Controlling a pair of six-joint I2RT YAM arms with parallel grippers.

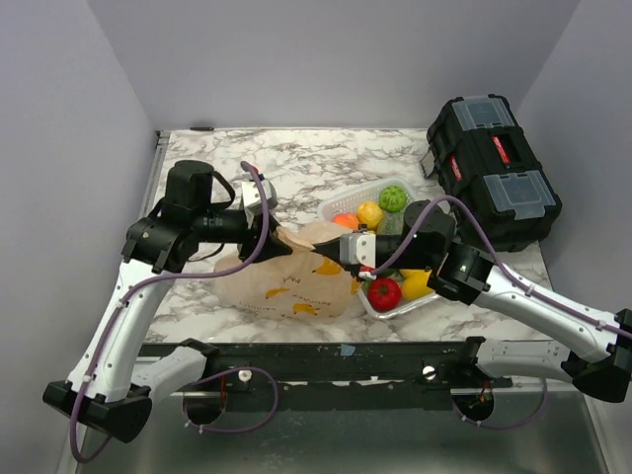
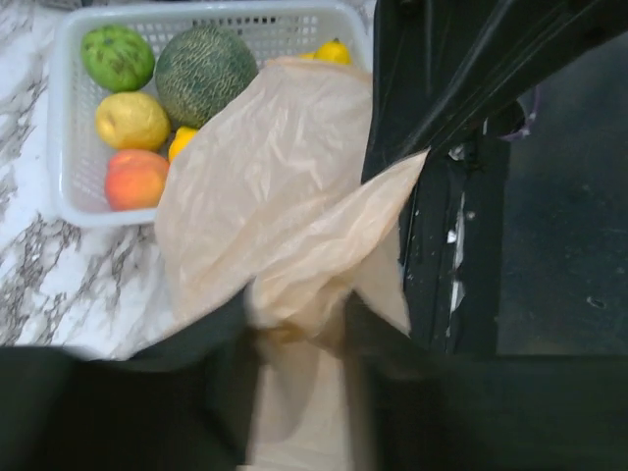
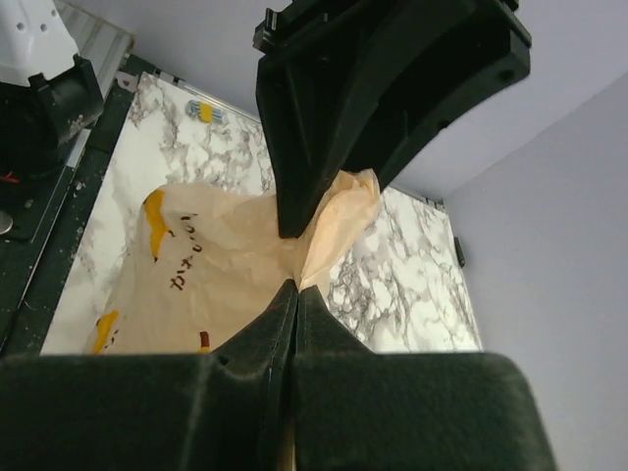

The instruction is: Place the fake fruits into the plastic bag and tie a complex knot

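Pale-orange plastic bag [image 1: 286,288], thin and crinkly with yellow print on its side: it hangs over your marbled counter [image 1: 326,158], by the left side of the white lattice basket [image 2: 67,147].

— And my arms?

— Your left arm [image 1: 123,306] rises from its base, bends at the elbow and reaches right, with the wrist level above the top of the bag. Your right arm [image 1: 538,296] comes in low from the right, across the basket, pointing left. The two wrists face each other, tips nearly meeting over the bag's neck.

— What have the fingers got?

— Your right fingers [image 3: 329,343] are pressed flat together, with a fold of the bag's neck pinched at their tips. Your left fingers [image 2: 206,378] stand partly apart with a strip of the bag running between them. I cannot tell whether they pinch it.

— The fruit?

— A netted green melon [image 2: 204,74] and a peach-coloured fruit [image 2: 134,180] sit in the basket, among others.
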